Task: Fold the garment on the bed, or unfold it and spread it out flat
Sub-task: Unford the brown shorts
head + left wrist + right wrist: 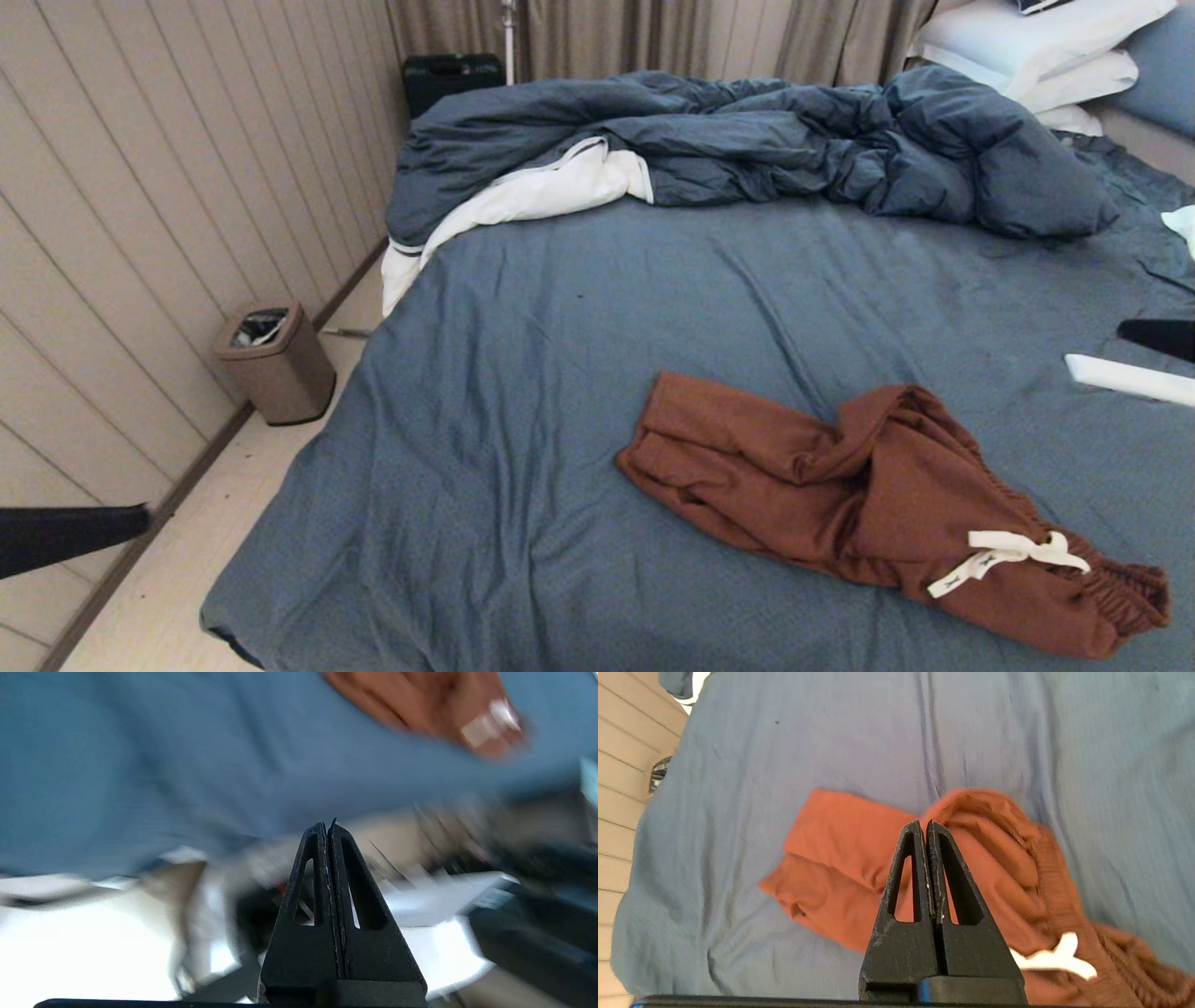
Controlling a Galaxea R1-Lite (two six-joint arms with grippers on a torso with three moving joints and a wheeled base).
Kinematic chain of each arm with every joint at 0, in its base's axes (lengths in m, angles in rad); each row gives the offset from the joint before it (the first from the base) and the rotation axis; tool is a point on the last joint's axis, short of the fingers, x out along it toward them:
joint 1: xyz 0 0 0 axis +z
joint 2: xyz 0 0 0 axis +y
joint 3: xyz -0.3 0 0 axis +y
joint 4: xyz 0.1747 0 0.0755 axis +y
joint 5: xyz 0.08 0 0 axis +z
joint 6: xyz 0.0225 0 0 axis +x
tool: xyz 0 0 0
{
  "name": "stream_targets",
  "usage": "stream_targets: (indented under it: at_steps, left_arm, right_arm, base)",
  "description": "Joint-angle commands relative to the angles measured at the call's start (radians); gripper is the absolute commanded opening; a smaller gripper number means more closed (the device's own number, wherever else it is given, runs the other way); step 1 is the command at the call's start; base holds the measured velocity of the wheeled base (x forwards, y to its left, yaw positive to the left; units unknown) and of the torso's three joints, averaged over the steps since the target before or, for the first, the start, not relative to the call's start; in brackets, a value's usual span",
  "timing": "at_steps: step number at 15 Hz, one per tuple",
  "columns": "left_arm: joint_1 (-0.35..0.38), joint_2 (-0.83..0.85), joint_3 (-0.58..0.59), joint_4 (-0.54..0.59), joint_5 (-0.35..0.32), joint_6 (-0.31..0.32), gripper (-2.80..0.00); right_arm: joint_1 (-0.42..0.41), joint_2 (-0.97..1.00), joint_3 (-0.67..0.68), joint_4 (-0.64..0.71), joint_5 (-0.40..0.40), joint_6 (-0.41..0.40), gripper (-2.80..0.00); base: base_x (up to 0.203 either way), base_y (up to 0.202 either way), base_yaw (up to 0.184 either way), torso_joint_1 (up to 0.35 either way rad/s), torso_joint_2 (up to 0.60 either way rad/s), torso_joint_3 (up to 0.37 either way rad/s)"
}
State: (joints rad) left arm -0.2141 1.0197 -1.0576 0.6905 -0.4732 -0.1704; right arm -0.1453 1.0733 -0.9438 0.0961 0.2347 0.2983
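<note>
garment (887, 504) crumpled on the bed (560, 355), long axis from leg hems to drawstring (1008, 555) | my right gripper (926, 823) nearer, above it, fingers pressed together | left gripper (328, 825) off the bed's edge, pressed together too

Left arm (65, 537): only a dark tip shows at the near left edge of the head view, low and outboard. Left gripper (328, 828): fingers pressed together, nothing between them. Right arm (1158, 338): dark tip at the right edge. Right gripper (924, 826): fingers pressed together, nothing held, raised and pointing more across the bed than down.
</note>
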Motion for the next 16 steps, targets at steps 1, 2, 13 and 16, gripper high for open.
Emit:
stream_targets:
  at_steps: [1,2,13,16]
  left_arm:
    - [-0.160,0.293,-0.075,-0.009,-0.007,-0.047,-2.80]
    - [-0.214,0.379,-0.104,-0.035,-0.009,-0.077,-2.80]
    - [-0.671,1.009,-0.412,-0.409,0.450,-0.308,0.00]
    - [-0.705,1.077,-0.445,-0.483,0.492,-0.387,0.00]
  right_arm:
    - [0.012,0.061,-0.051,-0.001,0.002,0.001,-2.80]
    - [0.013,0.081,-0.081,-0.001,0.003,0.001,-2.80]
    - [0.044,0.114,-0.074,-0.007,0.012,-0.028,-2.80]
    - [0.043,0.102,-0.063,-0.006,0.012,-0.038,-2.80]
  base:
    - [0.000,0.000,0.000,0.000,0.00,0.000]
    - [0.000,0.000,0.000,0.000,0.00,0.000]
    - [0.000,0.000,0.000,0.000,0.00,0.000]
    - [0.000,0.000,0.000,0.000,0.00,0.000]
